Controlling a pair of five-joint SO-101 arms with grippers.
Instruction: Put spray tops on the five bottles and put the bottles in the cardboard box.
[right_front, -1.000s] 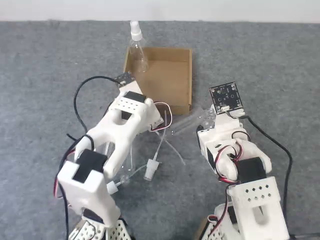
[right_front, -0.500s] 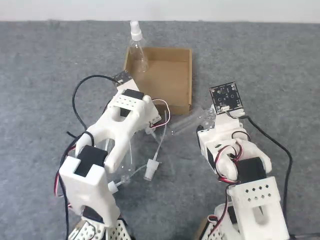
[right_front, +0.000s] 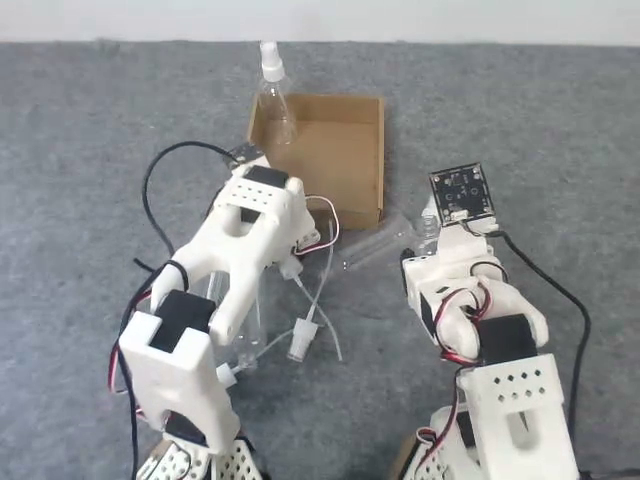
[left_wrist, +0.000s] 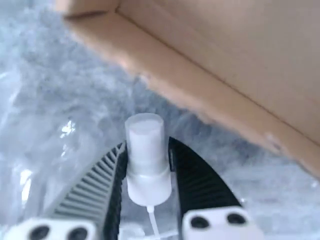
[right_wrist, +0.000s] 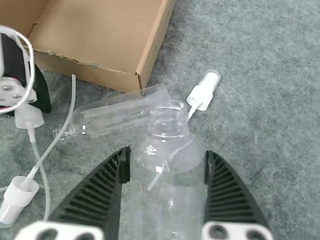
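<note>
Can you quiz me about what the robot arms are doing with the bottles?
1. Fill in: the bottle in the right claw has an open neck, with no ___ on it.
2. What is the left claw shut on? A) a spray top B) a bottle C) nothing
3. True or false: the cardboard box has a lid on.
Key: 1 spray top; 2 A; 3 false.

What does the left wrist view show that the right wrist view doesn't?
Left wrist: a close look at the left hand gripping a spray top. Right wrist: the right hand holding an open bottle, a second bottle lying flat beside it, and a loose top. Both: the box and the carpet.
</note>
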